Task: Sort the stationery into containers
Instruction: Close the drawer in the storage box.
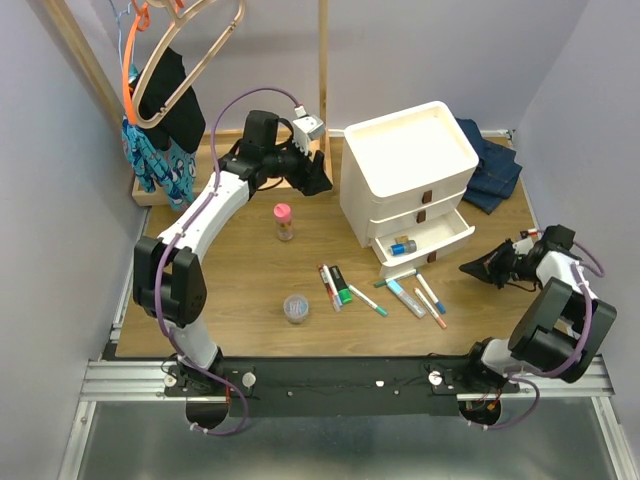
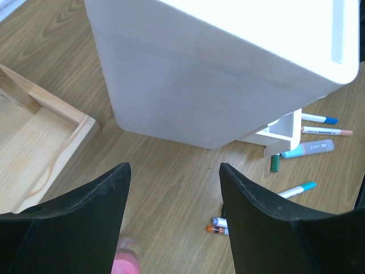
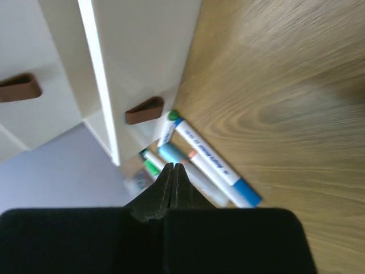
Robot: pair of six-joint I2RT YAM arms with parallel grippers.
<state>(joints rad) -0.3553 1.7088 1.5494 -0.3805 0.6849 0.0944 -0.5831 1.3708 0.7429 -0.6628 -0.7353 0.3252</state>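
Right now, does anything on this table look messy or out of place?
The drawer unit's bottom drawer stands pulled out, and markers lie scattered at odd angles on the table before it. Jeans lie crumpled beside the unit.

The drawer unit (image 1: 408,175) stands on the desk (image 1: 240,290) at 2 o'clock from its middle, with the bottom drawer (image 1: 440,236) pulled out toward 5 o'clock. The bottle (image 1: 284,221) stands at the unit's 9 o'clock, and the tub (image 1: 296,307) lies at the bottle's 6 o'clock. The thick marker (image 1: 340,284) lies at the tub's 2 o'clock. Slim markers (image 1: 427,296) lie at the open drawer's 6 o'clock. Folded cloth (image 1: 495,170) lies just beside the unit at 3 o'clock.
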